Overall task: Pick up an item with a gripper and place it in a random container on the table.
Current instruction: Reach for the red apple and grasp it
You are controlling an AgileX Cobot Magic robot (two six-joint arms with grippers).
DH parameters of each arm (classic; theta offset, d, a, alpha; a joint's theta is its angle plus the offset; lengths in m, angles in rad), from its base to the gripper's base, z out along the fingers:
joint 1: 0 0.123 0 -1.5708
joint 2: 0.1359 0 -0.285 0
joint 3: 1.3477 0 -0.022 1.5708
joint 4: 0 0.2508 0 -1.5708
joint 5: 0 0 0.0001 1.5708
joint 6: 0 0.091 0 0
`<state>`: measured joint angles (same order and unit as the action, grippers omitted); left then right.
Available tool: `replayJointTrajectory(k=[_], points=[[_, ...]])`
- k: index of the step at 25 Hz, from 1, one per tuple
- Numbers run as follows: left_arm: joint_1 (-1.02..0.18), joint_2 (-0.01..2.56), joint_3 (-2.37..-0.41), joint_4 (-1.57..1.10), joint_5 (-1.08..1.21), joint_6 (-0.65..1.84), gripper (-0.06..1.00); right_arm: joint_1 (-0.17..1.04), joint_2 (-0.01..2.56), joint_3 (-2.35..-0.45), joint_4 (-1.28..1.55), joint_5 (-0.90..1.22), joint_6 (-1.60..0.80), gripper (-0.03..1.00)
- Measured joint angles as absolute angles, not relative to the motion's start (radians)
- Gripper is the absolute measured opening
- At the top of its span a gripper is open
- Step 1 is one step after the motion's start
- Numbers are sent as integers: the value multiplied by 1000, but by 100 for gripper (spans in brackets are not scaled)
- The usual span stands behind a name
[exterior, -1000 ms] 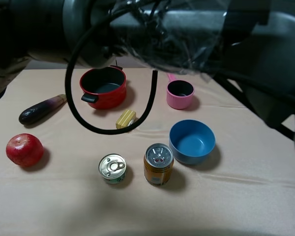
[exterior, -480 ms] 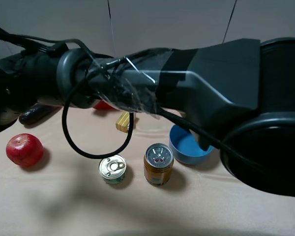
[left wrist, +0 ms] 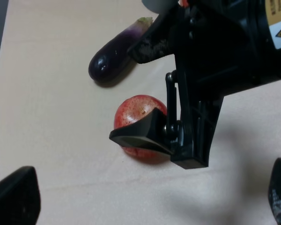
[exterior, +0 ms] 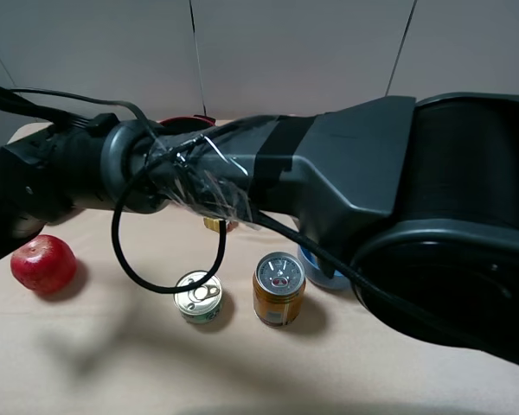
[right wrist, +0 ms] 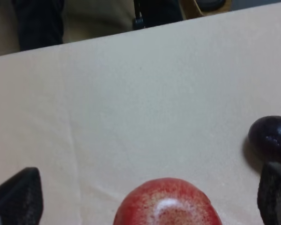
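Your right gripper (right wrist: 145, 197) hovers over the red fruit (exterior: 41, 263).
Its jaws stand wide apart; the fruit lies between them on the table (exterior: 112, 363), ungripped.

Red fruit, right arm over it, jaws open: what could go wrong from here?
1. The red fruit is round and glossy; the right gripper, jaws open, may squeeze it out sideways.
2. The eggplant lies close beside one jaw and may get bumped.
3. The cable loop hangs near the tin can and could snag it.

Yellow warning-triangle label (left wrist: 277, 23) on right arm (left wrist: 215, 51)
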<state>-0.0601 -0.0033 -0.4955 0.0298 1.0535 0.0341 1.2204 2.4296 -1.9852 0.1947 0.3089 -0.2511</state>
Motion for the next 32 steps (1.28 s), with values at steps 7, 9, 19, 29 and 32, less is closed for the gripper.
replayJointTrajectory(k=[7,9,19,29,32], points=[[-60,-3,-496,30,1053,34,99,1214,2462,-1985,195,298,-241,69],[-60,-3,-496,30,1053,34,99,1209,2472,-1985,195,298,-241,69],[-60,-3,-496,30,1053,35,99,1192,2489,-1985,192,277,-241,69],[-60,-3,-496,30,1053,35,99,1186,2510,-1985,180,246,-241,69],[-60,-3,-496,30,1053,35,99,1186,2526,-1986,180,246,-241,69]])
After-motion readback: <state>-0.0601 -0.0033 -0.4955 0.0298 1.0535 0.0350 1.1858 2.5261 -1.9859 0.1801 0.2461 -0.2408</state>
